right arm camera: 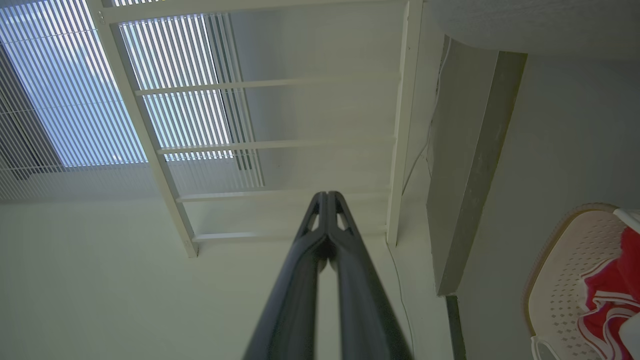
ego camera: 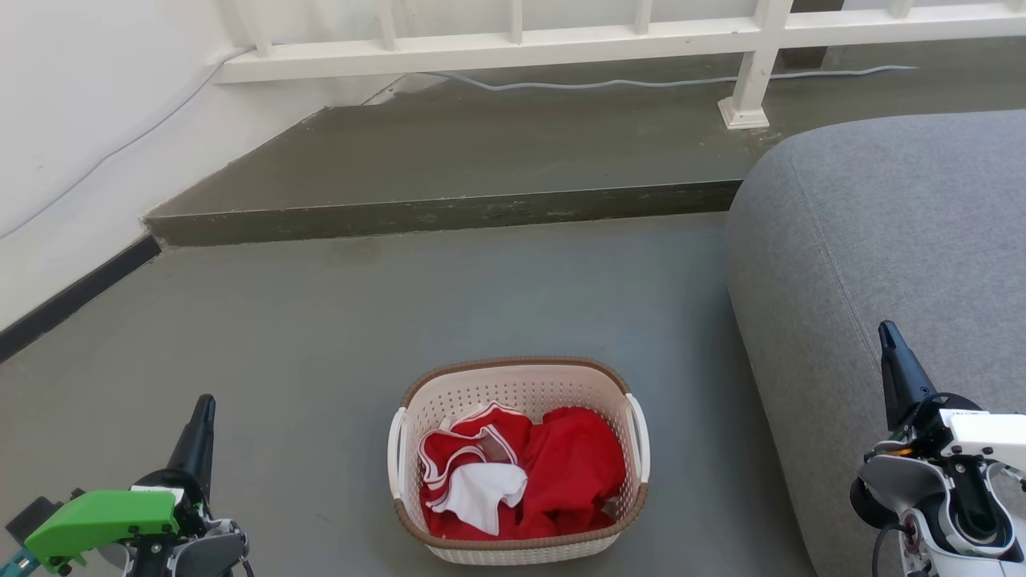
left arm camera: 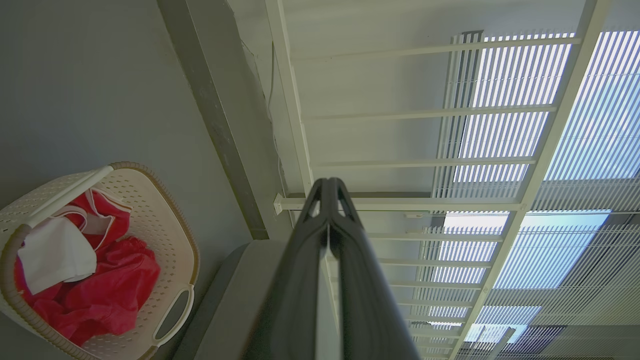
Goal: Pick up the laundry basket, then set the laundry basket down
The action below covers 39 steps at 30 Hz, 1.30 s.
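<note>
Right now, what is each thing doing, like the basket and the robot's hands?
laundry basket, upright on the floor, nothing holding it
clothes, crumpled inside the basket
left gripper, jaws shut, empty, away from the basket
right gripper, jaws shut, empty, away from the basket

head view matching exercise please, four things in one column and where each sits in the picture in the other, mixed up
1. laundry basket
2. left pincer
3. right pincer
4. white railing

a. top edge, beyond the raised step
b. lower right, in front of the grey sofa
c. bottom centre, on the floor
d. lower left corner

Pairs: 1-c, 2-d, 3-b, 4-a
</note>
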Available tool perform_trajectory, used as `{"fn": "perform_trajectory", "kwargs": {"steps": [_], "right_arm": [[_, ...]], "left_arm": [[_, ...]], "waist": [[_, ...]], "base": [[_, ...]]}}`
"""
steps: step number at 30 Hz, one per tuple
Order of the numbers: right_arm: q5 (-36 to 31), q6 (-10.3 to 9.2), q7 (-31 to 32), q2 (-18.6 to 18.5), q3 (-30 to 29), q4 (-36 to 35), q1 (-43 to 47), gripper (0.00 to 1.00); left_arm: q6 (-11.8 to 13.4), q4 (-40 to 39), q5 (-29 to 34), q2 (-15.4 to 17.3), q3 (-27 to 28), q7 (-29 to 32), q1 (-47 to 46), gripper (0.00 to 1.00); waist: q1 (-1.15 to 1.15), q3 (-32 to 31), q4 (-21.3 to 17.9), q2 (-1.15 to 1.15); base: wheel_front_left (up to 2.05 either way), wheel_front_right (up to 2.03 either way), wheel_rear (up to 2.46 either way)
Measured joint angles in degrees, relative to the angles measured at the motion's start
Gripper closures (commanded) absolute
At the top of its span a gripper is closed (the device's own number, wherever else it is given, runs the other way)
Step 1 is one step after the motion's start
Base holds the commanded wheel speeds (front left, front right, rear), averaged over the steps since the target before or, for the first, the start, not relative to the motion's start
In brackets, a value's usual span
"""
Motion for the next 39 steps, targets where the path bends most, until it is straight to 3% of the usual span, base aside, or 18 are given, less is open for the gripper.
{"fn": "perform_trajectory", "kwargs": {"steps": [39], "right_arm": [[0.0, 0.0, 0.0, 0.01, -0.01, 0.0, 0.0, 1.0]], "left_arm": [[0.0, 0.0, 0.0, 0.0, 0.01, 0.0, 0.0, 1.0]], "waist": [[0.0, 0.0, 0.0, 0.0]], "base": [[0.0, 0.0, 0.0]]}}
